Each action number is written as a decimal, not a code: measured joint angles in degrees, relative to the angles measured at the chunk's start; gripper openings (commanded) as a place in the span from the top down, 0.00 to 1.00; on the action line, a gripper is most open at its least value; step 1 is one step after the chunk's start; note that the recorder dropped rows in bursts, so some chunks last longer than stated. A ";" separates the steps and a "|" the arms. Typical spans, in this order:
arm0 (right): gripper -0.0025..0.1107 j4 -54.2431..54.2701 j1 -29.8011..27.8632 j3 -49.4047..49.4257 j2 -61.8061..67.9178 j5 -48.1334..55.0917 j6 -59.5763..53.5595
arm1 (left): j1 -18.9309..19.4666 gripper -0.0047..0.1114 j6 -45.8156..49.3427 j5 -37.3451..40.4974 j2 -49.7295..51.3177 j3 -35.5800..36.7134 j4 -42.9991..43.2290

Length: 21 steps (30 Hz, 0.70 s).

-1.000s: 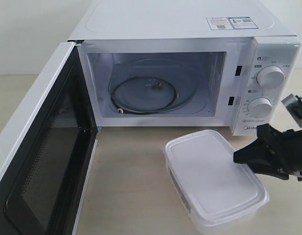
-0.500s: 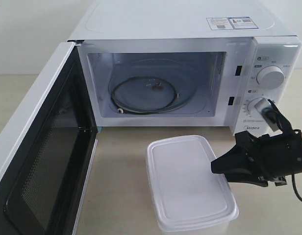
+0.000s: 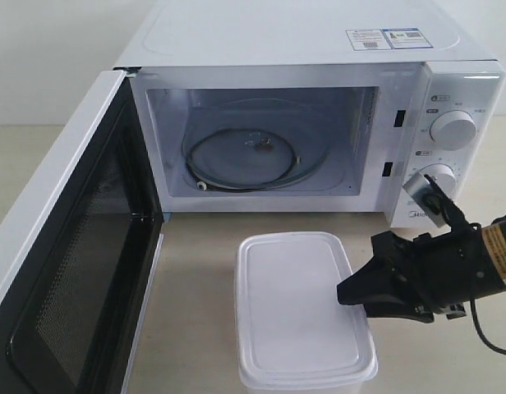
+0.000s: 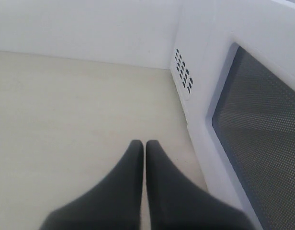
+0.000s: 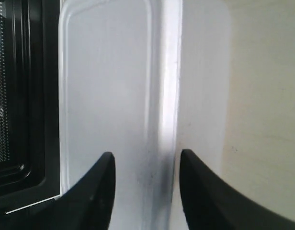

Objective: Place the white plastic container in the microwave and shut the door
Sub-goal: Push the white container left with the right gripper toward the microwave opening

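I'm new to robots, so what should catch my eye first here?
A big white microwave stands at the back, its door swung wide open on the left, showing a glass turntable inside. In front sits a lidded white plastic container, and a black right gripper reaches in from the right, jaws open at the container's edge.

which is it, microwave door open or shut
Open: the door stands wide at left, perforated inner face showing, the microwave cavity and turntable exposed.
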 measured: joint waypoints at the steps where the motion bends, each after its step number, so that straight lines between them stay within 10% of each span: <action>1: 0.61 0.00 0.45 0.00 0.00 0.39 0.00 | 0.00 0.92 0.00 0.00 0.00 0.00 0.00; 7: 0.62 0.00 0.97 0.00 0.00 0.75 0.00 | 0.00 0.92 0.00 0.00 0.00 0.00 0.00; 14: 0.97 0.00 1.01 0.00 0.00 0.98 0.28 | 0.00 0.92 0.00 0.00 0.00 0.00 0.00; 21: 0.98 0.00 1.01 0.00 0.00 1.12 0.28 | 0.00 0.92 0.00 0.00 0.00 0.00 0.00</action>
